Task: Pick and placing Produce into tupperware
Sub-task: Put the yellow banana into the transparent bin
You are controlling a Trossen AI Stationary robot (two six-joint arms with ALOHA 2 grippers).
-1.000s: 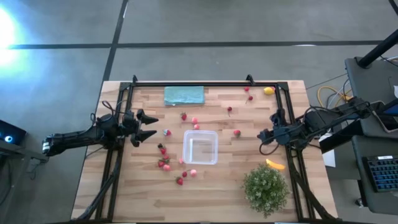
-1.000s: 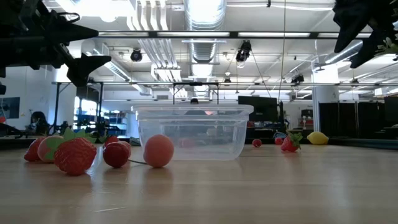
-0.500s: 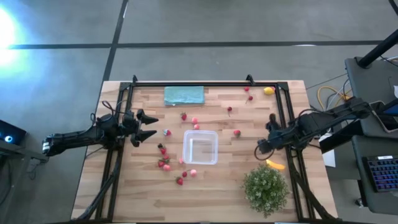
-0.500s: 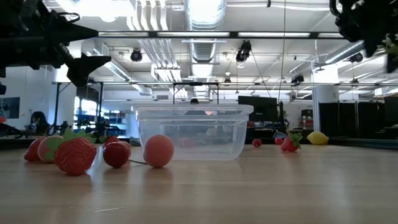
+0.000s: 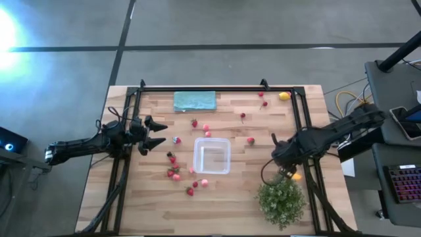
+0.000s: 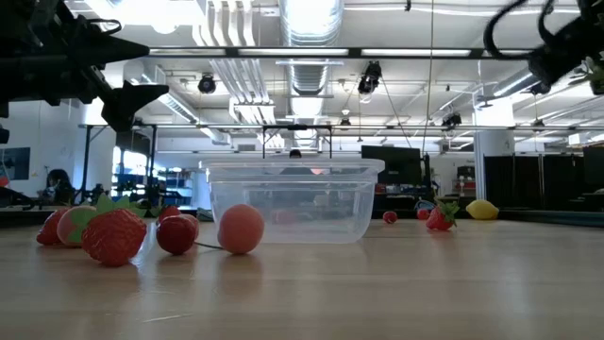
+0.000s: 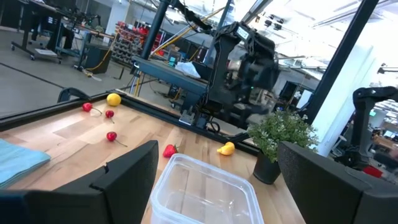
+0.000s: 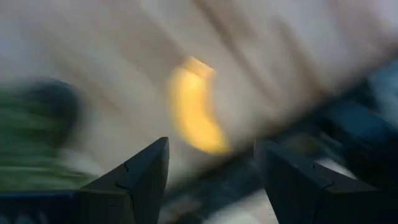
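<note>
A black frame (image 5: 204, 87) borders the wooden table (image 5: 223, 210); bare boards are seen along the near edge and between the clear tupperware (image 5: 212, 157) and the potted plant (image 5: 281, 199). The right gripper (image 5: 281, 172) is held low over the banana (image 8: 194, 116), just beside the plant, its fingers parted with nothing between them. The left gripper (image 5: 156, 132) is held wide open and empty above the table's left side. The tupperware stands centrally and is empty. Strawberries (image 5: 174, 172) are scattered beside it, and a lemon (image 5: 283, 96) lies at the far right corner beyond the teal cloth (image 5: 195, 101).
</note>
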